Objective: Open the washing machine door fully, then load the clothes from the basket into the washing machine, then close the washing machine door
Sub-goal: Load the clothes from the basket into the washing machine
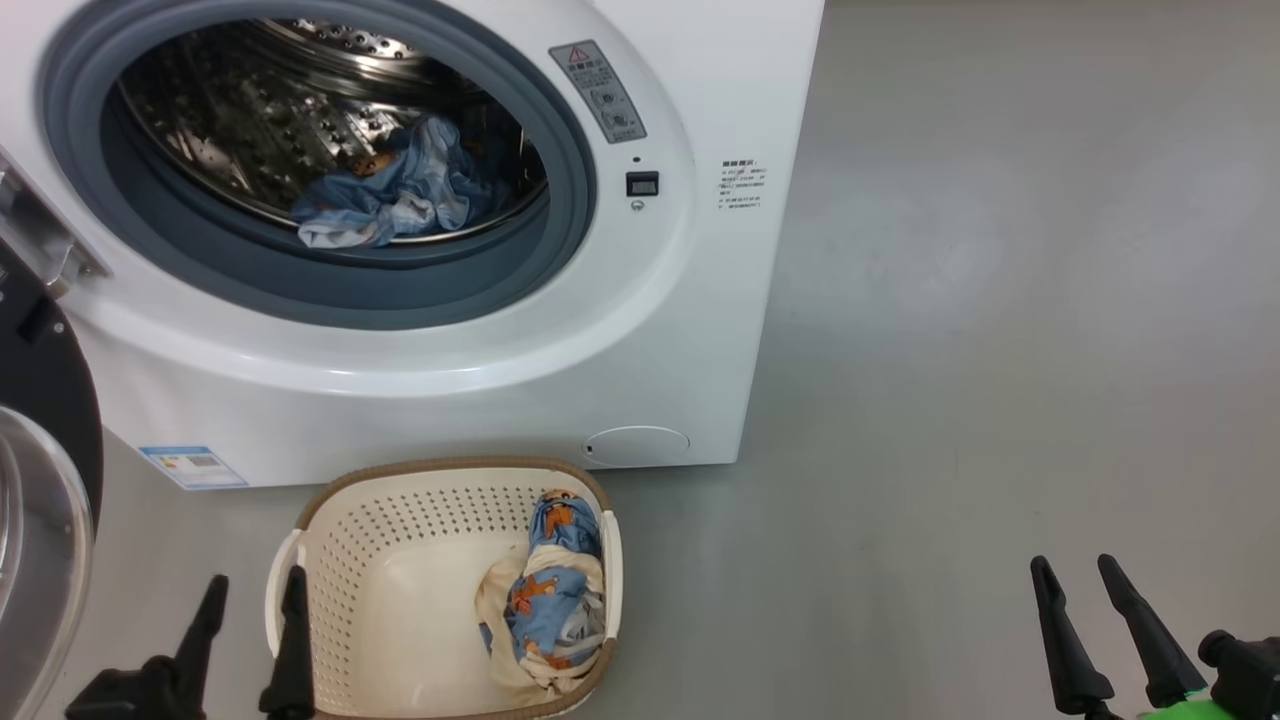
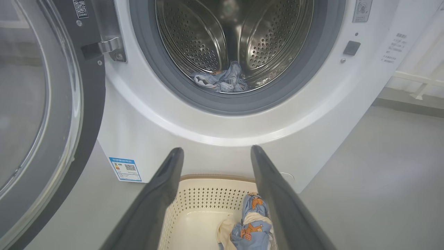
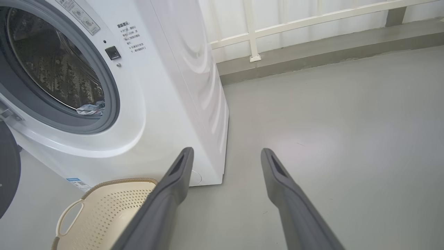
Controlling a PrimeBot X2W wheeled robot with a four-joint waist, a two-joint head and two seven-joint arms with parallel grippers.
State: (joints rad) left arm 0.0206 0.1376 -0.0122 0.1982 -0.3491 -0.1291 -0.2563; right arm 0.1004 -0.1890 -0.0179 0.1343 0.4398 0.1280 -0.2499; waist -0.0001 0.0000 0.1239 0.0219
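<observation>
The white washing machine (image 1: 640, 330) stands with its black-rimmed door (image 1: 40, 480) swung open to the left. One bundle of blue bear-print clothes (image 1: 390, 195) lies in the steel drum (image 2: 236, 38). A second bundle (image 1: 550, 590), with cream cloth, rests in the right half of the cream basket (image 1: 350, 560) on the floor before the machine. My left gripper (image 1: 255, 595) hangs open over the basket's left rim, nothing between its fingers. My right gripper (image 1: 1078, 575) is open above bare floor at the lower right. In the left wrist view the left gripper (image 2: 216, 151) points at the machine's front over the basket (image 2: 204, 194).
Grey floor (image 1: 1000, 350) stretches to the right of the machine. A white railing (image 3: 312, 19) and a low grey kerb run along the far wall behind it. The open door (image 2: 41, 114) takes up the space left of the basket.
</observation>
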